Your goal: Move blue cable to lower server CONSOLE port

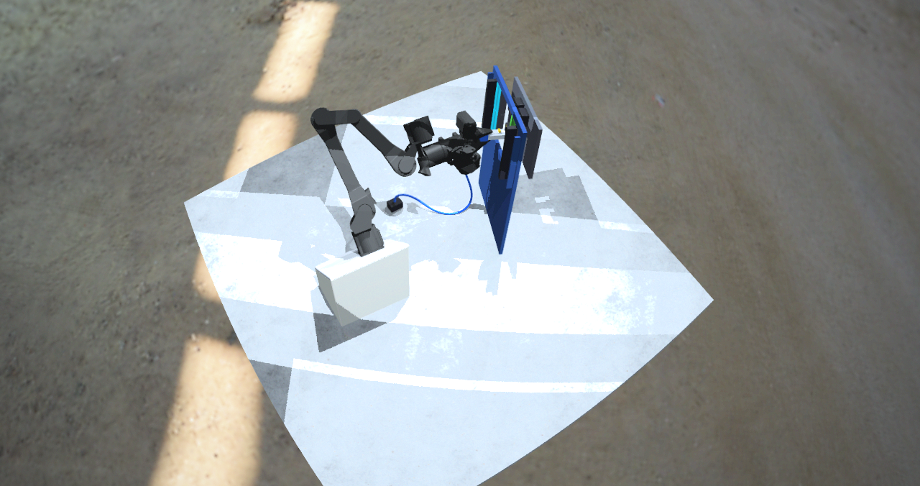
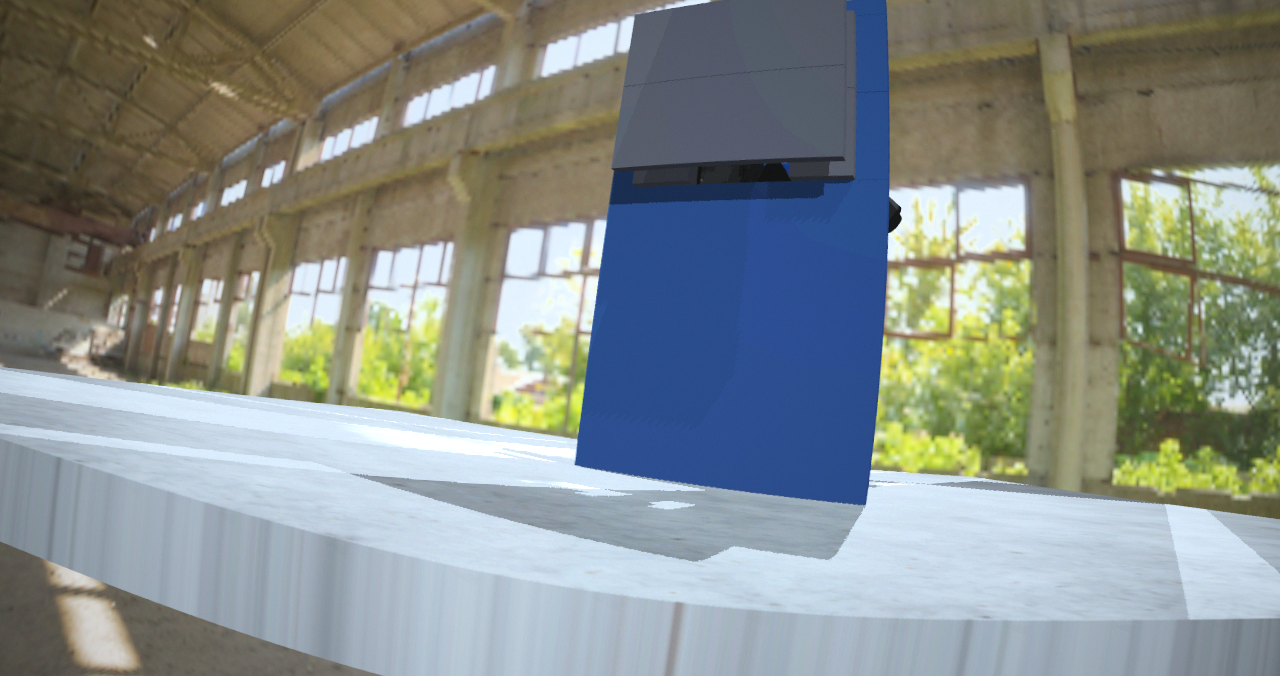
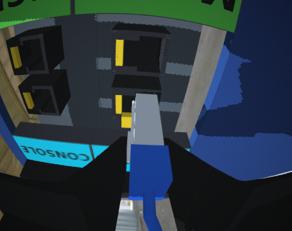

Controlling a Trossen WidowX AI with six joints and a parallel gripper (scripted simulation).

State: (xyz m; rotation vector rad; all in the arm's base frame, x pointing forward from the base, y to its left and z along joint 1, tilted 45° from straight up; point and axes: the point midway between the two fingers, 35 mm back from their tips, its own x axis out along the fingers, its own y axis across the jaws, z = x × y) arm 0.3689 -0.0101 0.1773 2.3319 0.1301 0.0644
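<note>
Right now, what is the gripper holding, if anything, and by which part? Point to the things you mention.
The blue cable's plug [image 3: 148, 120], held near its blue rear end, between the fingertips of the gripper [image 1: 491, 134] [image 3: 144, 144].

Can count one arm [image 1: 343, 167], one gripper [image 1: 487, 134] [image 3: 144, 144], one plug [image 1: 497, 134] [image 3: 150, 171], one blue cable [image 1: 443, 213] [image 3: 149, 208] and one table [image 1: 546, 361] [image 2: 358, 582]. Also four port housings [image 3: 56, 48] [image 3: 137, 29] [image 3: 61, 91] [image 3: 136, 83], two green labels [image 3: 30, 10] [image 3: 152, 9] and two cyan labels [image 3: 56, 153] [image 3: 100, 151].
</note>
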